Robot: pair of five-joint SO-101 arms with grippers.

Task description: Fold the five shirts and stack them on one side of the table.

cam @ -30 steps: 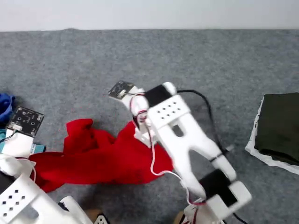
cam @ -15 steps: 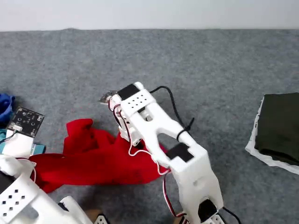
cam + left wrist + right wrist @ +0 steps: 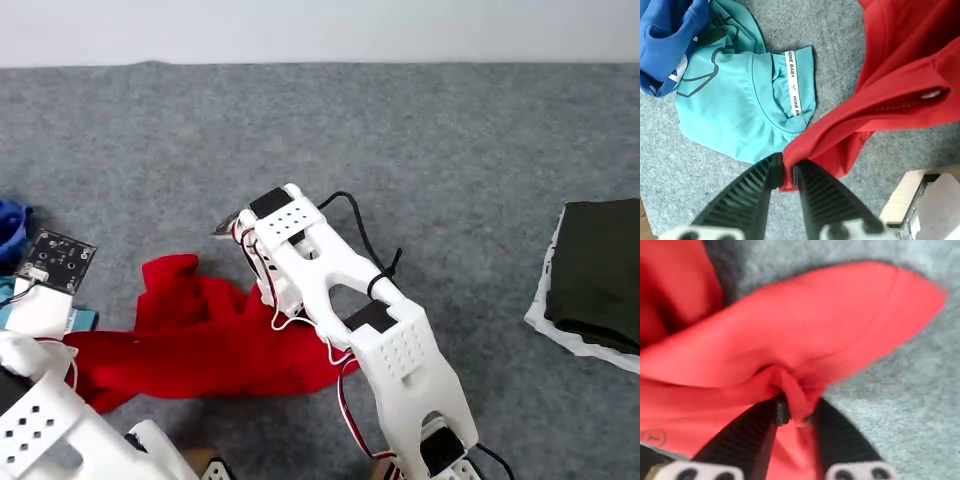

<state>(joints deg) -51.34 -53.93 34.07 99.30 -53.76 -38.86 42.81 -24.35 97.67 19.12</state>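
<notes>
Pinches at two spots on red shirt (image 3: 200, 335)

Left arm (image 3: 40, 420) sits in the lower left corner of the high view. Its left gripper (image 3: 784, 169) is pressed together on a corner of the red shirt, right at the edge of a teal shirt (image 3: 735, 110). A blue shirt (image 3: 670, 35) lies bunched against the teal shirt's other side; in the high view both are at the left edge of the frame. A pale wooden block (image 3: 904, 197) shows just beside the left gripper.

The right arm (image 3: 350, 320) stands at bottom centre and leans over the right part of the red shirt, covering some of it. The right gripper (image 3: 795, 414) pinches a bunched fold of the red cloth, with grey counter (image 3: 450, 130) showing beside it. The red shirt lies crumpled and unfolded, lower left of centre.

At the right edge, well apart, a dark green shirt (image 3: 598, 270) lies folded on a white cloth (image 3: 560, 335). The counter has a grey, felt-like surface, and a pale wall (image 3: 320, 30) runs across the top.
</notes>
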